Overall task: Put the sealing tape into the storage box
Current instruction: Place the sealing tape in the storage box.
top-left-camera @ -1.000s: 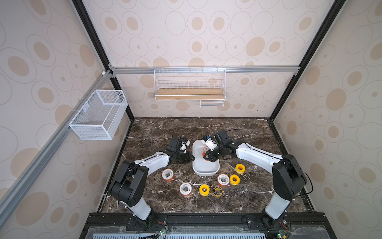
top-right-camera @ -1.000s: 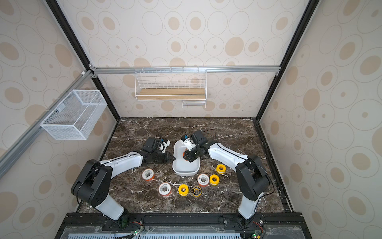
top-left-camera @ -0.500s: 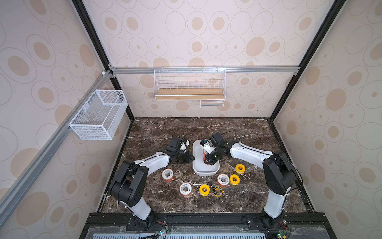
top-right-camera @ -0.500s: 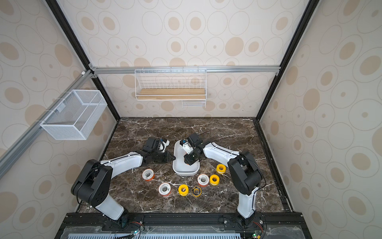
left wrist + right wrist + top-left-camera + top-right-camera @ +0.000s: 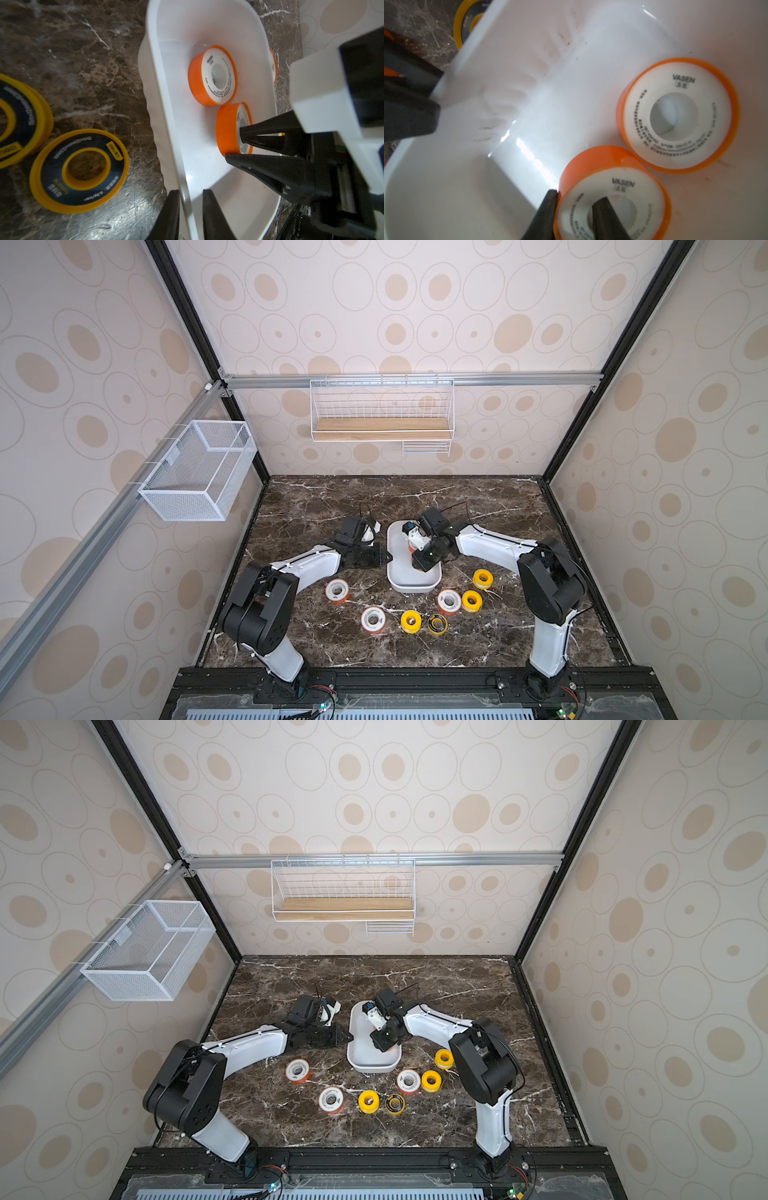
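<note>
The storage box [image 5: 411,584] [image 5: 370,1060] is a white tub in the middle of the marble table. My left gripper [image 5: 388,559] [image 5: 190,192] is part open around its left wall [image 5: 166,104], one finger inside and one outside. My right gripper [image 5: 417,568] [image 5: 576,196] is low inside the box. It is opening around an orange sealing tape spool [image 5: 633,187] [image 5: 227,131], one finger in the hole and one on the rim. A second orange spool [image 5: 679,114] [image 5: 216,76] lies flat on the box floor beside it.
Several loose spools lie in front of the box: orange with white faces [image 5: 337,590] [image 5: 372,619] [image 5: 448,600], yellow [image 5: 410,620] [image 5: 471,600] [image 5: 483,578], and yellow with black [image 5: 437,624]. A mesh basket [image 5: 199,472] and a wire rack [image 5: 381,423] hang on the walls.
My right gripper has carried the orange spool toward the near end of the box and lower into it. The left gripper has stayed part open around the wall.
</note>
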### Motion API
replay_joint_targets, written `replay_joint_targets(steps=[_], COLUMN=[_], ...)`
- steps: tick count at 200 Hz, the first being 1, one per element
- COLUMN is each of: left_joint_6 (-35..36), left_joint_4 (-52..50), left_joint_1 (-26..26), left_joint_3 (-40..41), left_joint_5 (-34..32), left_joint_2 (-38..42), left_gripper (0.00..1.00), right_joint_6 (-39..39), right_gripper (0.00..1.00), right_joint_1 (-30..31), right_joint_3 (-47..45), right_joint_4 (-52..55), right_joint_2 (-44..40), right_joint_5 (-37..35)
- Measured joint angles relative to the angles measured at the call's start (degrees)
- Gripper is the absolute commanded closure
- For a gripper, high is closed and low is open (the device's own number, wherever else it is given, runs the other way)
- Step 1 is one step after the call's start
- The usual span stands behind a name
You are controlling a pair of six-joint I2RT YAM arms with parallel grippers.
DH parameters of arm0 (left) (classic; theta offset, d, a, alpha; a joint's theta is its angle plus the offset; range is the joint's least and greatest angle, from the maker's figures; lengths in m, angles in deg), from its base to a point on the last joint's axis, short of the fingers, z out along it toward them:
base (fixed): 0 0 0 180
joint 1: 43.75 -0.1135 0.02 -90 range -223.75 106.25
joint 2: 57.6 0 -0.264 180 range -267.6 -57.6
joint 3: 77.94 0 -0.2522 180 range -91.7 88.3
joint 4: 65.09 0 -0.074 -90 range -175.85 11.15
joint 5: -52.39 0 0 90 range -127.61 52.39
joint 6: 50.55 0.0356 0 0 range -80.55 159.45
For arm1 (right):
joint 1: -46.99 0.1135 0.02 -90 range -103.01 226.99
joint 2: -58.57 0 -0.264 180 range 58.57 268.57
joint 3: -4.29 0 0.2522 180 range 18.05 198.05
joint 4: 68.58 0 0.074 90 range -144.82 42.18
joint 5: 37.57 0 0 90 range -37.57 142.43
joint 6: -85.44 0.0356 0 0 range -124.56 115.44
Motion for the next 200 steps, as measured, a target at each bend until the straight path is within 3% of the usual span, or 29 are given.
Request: replay_joint_targets(steps=[72,125,154,200], left_joint_6=[0.1,1.1,2.8,4.5], left_joint_4=[-0.4,-2.5,-6.8,-13.2], left_joint_1=[0.0,0.0,0.0,-0.1], left_joint_3=[0.0,0.0,-0.1,0.2], left_joint_5=[0.3,-0.5,-4.1,-16.5], left_joint_2=[-0.6,0.4,5.0,15.2], left_gripper=[0.7,0.49,0.42,0.42], right_joint_6=[1.9,3.1,3.9,6.5], right_gripper=[0.56,0.48,0.47,0.46], right_joint_1=[0.0,0.1,0.0,-2.4], right_joint_3=[1.5,1.4,-1.8,-8.8], right_joint_4=[0.4,-0.1,-2.1,-7.3], right_joint_2=[2.3,1.8,-2.9,-15.4], right_joint_5=[-3.0,-2.6,-1.4,2.0])
